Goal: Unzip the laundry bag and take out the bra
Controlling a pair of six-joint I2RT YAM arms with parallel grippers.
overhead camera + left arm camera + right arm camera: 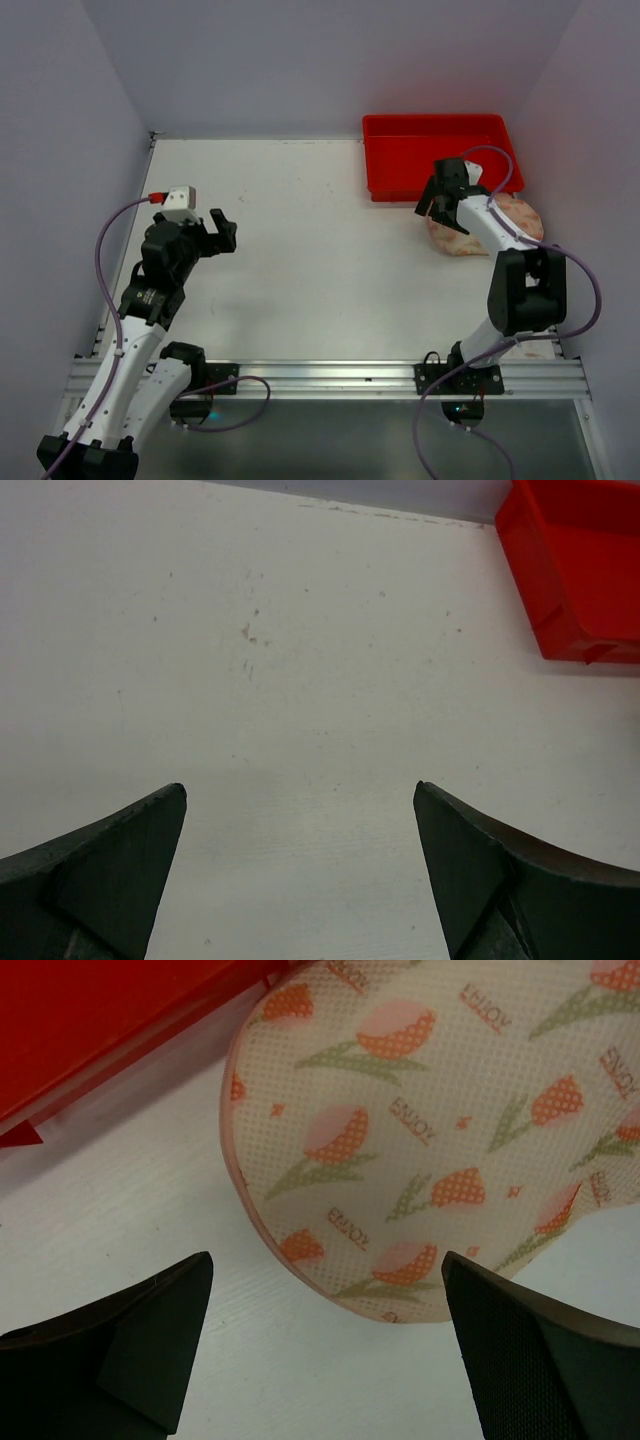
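Your laundry bag (430,1130), a cream mesh pouch printed with orange-pink tulips and edged in pink, lies flat on the white table (300,260) at the far right, just beside the near edge of the red tray (435,150). Your right gripper (327,1260) hangs above the bag's rounded left end, jaws spread wide, holding nothing. Your left gripper (300,800) sits over bare tabletop on the left, well apart from the bag, jaws also spread wide and holding nothing.

Red tray (420,150): far right corner of the table, open side up.
White table (320,270): faint scuff marks on its surface.
Aluminium rail (330,375): runs along the near edge.
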